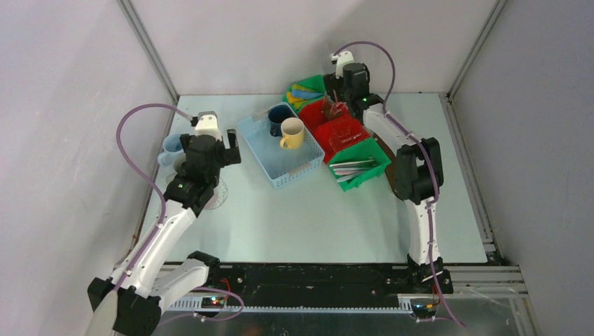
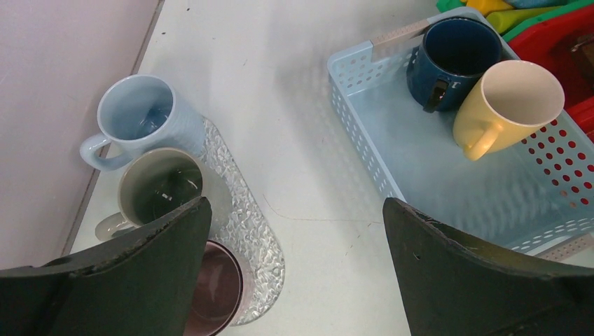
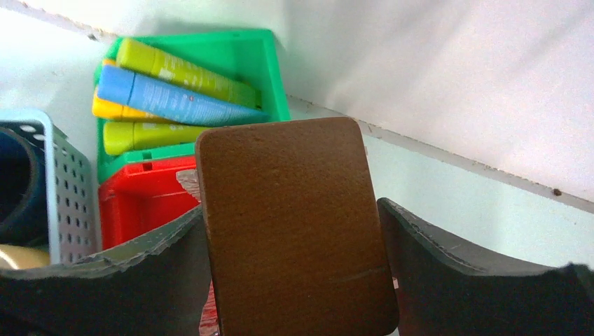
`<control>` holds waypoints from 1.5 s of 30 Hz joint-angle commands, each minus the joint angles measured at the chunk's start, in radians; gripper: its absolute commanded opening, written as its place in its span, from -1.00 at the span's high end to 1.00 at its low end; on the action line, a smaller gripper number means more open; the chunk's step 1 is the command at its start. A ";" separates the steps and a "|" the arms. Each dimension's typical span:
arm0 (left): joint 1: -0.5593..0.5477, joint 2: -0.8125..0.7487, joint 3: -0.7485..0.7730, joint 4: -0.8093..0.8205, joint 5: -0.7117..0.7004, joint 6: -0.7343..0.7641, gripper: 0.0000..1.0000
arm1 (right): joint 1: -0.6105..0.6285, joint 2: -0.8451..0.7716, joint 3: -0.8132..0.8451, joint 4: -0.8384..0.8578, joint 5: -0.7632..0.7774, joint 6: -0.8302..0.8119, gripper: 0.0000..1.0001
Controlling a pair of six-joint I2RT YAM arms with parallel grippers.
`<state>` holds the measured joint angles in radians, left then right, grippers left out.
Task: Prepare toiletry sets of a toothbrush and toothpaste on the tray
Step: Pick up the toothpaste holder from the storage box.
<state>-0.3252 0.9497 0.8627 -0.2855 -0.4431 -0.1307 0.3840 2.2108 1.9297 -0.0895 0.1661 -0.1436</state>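
The right gripper (image 3: 298,280) clamps a brown wooden board (image 3: 294,224) over the red bin (image 1: 341,133), at 1 o'clock from the blue basket (image 1: 280,168). The left gripper (image 2: 294,231) gapes empty. Risk — the grip is narrow, so the board may pivot and strike the toothpaste tubes (image 3: 175,87).

Left arm: we see it bent at the elbow, reaching forward along the left side of the table.
Left gripper (image 2: 294,269): our dark jaws stand wide apart, nothing between them.
Right arm: stretched far toward the back wall.
Right gripper (image 3: 294,273): our jaws are clamped on a brown rounded-corner wooden board (image 3: 294,231).
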 commanded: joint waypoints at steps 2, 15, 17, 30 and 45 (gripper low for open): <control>-0.006 -0.031 -0.008 0.051 -0.018 -0.002 -0.99 | -0.017 -0.159 -0.006 0.071 -0.081 0.165 1.00; -0.006 -0.048 0.030 0.045 0.067 -0.106 -0.99 | -0.050 -0.426 -0.278 0.214 -0.053 0.446 1.00; -0.008 -0.049 0.049 0.039 0.100 -0.145 -0.99 | -0.052 -0.476 -0.333 0.236 -0.053 0.501 1.00; -0.114 0.045 0.061 0.190 0.347 -0.530 -0.99 | -0.055 -0.703 -0.605 0.236 -0.090 0.869 1.00; -0.382 0.294 0.261 0.199 0.434 -0.192 -0.76 | 0.045 -0.800 -0.699 0.023 -0.110 0.858 1.00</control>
<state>-0.6617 1.1961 1.0546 -0.1154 -0.0566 -0.4927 0.4110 1.4841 1.2259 -0.0673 0.0669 0.6895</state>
